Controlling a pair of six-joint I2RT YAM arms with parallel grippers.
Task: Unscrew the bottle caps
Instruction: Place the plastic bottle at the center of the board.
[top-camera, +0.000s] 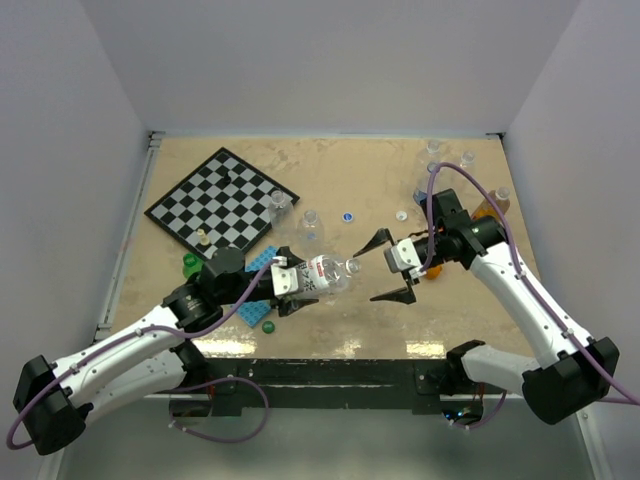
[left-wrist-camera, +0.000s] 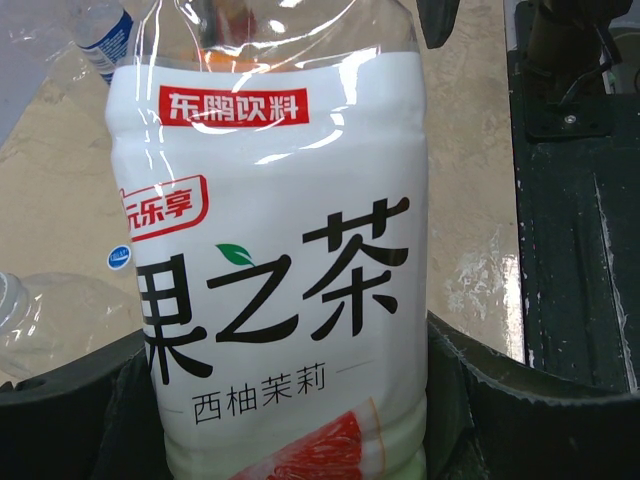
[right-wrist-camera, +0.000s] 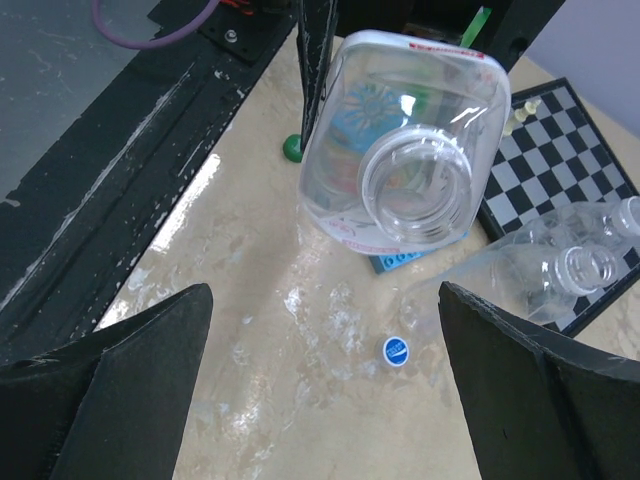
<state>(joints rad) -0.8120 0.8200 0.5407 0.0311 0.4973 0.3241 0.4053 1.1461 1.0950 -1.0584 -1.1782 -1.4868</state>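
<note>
L claw (top-camera: 292, 283) clamps the labelled bottle (left-wrist-camera: 270, 250) mid-body, sideways, its bare neck (right-wrist-camera: 415, 185) facing the R claw (top-camera: 386, 268), which gapes wide w/ nothing in it. Risk: R shuts on a capless neck and twists nothing, or skews the bottle in L's hold. Loose blue cap (right-wrist-camera: 397, 351) lies on the surface (top-camera: 330, 180) beyond. Far-corner bottles (top-camera: 432, 150): caps unclear.

Left black two-finger gripper (top-camera: 298, 283) clamps a white-labelled plastic bottle (top-camera: 325, 274); right black two-finger gripper (top-camera: 388, 268) faces it, jaws spread wide
</note>
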